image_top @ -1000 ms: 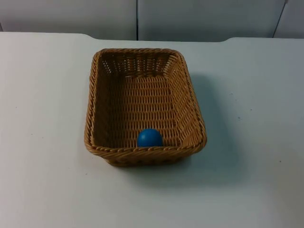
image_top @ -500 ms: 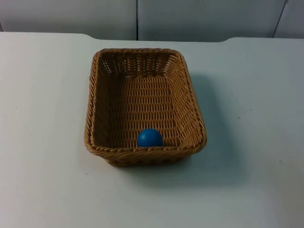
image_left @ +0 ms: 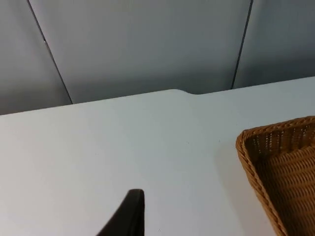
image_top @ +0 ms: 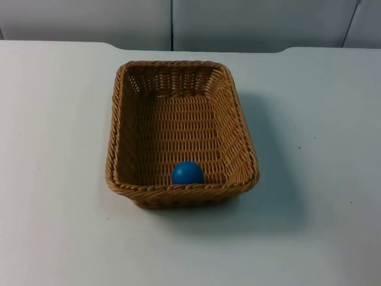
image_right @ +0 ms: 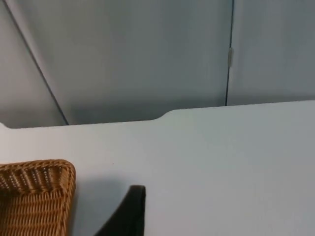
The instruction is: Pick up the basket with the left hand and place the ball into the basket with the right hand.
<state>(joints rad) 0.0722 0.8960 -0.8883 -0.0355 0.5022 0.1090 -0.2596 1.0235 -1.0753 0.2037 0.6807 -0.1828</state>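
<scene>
White table [image_top: 53, 119], ball [image_top: 187, 173] in basket [image_top: 122, 119]

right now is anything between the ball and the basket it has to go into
Nothing stands between them: the blue ball already lies inside the basket, against its near wall. The basket rests on the white table. Bare table lies between each black fingertip, left and right, and the basket's corner.

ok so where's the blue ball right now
In the top view the ball lies inside the basket, on its floor against the near wall, about midway along it; the basket stands on the table.
</scene>
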